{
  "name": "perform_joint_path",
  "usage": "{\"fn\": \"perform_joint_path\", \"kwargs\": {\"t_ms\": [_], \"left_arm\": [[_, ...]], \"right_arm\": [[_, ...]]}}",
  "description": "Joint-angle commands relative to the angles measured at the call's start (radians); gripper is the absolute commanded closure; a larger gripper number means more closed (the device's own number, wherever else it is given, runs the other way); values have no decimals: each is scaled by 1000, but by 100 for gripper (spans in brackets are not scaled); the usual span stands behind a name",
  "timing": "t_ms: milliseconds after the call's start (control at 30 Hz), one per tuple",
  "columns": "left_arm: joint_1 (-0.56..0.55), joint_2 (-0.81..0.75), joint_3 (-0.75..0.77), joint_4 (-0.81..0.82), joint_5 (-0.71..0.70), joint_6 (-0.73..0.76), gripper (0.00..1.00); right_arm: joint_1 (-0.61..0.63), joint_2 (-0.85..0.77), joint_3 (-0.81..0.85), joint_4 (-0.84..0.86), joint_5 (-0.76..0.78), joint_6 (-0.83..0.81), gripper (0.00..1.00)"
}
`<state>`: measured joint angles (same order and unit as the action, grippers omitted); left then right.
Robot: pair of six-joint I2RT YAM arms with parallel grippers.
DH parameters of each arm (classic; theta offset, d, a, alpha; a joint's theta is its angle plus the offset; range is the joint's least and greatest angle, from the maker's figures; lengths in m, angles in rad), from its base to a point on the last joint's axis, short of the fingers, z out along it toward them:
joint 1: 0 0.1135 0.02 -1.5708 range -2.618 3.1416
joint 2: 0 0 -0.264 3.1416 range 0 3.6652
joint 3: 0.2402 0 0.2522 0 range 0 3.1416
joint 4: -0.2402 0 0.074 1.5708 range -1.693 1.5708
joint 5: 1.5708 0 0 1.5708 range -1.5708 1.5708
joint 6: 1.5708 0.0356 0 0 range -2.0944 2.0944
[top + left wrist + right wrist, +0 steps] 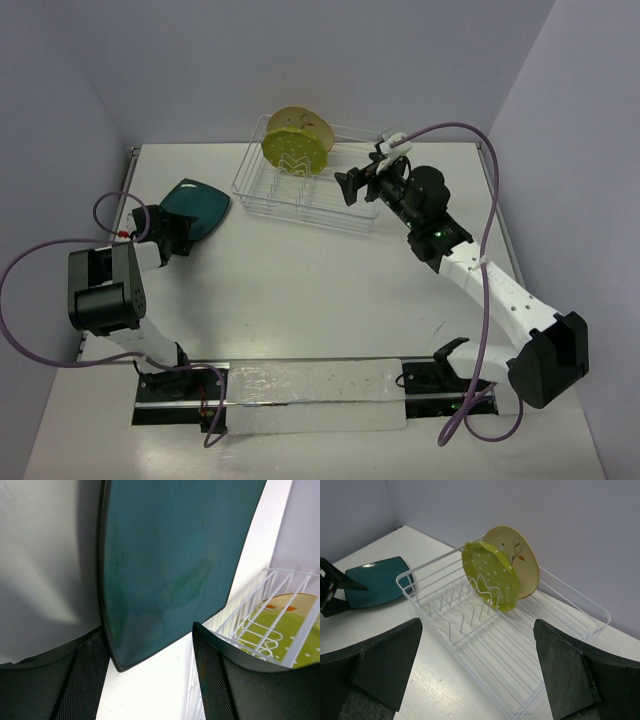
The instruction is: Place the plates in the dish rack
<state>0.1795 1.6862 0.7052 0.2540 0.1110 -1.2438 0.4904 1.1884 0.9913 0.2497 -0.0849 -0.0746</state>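
Asking after the one plate not yet loaded, the first observer says: "Where does the dark teal plate [202, 203] lie, and how does it sit to the jaws?"

The second answers: "It lies flat on the table [300, 300] at the far left, apart from the dish rack [300, 207], which stands to its right. Being a rounded square, it has no real long axis. What counts is its near-left corner, which points straight into the left gripper [182, 236]. In the left wrist view that corner sits between the two fingers, which stand apart. One pad is at the plate's edge, and bare table shows between the plate and the other."

"And the other two plates?"

"The lime-green plate [492, 577] and the beige plate [526, 562] stand on edge among the tines, the beige one behind the green."

"Which arm is nearer the teal one?"

"The left, plainly. The right gripper [358, 187] hangs by the right end of the rack, jaws wide and holding nothing, well apart from the teal plate. The pinch on that corner looks like the left arm's job, and the plate would then travel rightward to the rack."

"Any writing or brand?"

"None can be read. The beige plate carries only a small bird and a leafy sprig and the green one white dots."
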Motion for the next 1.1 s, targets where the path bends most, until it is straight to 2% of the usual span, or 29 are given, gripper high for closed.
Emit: {"fn": "perform_joint_path", "kwargs": {"t_ms": [0,67,300,400,433,667,767,867,967,1067], "left_arm": [[3,54,-68,0,-1,-19,32],[4,57,-100,47,1,-40,35],[5,43,-118,54,-7,-53,73],[5,36,-119,44,-5,-55,97],[5,31,-119,42,-7,-54,100],[-28,-62,-156,29,27,-80,100],[-66,-125,-174,-18,9,-93,100],[-110,-225,-194,-104,-20,-120,100],[-146,-329,-212,-193,-71,-155,100],[-213,-482,-252,-308,-150,-211,100]], "right_arm": [[0,-69,-10,39,51,21,0],[-1,-92,-28,40,63,19,0],[0,-133,-64,35,83,28,0],[0,-144,-85,31,82,52,0],[-1,-145,-90,24,75,63,0],[75,-110,-203,81,17,331,0],[192,-37,-229,155,39,461,0],[274,59,-176,161,43,539,0],[310,198,-131,119,27,720,0],[354,274,-146,196,17,858,0]]}}
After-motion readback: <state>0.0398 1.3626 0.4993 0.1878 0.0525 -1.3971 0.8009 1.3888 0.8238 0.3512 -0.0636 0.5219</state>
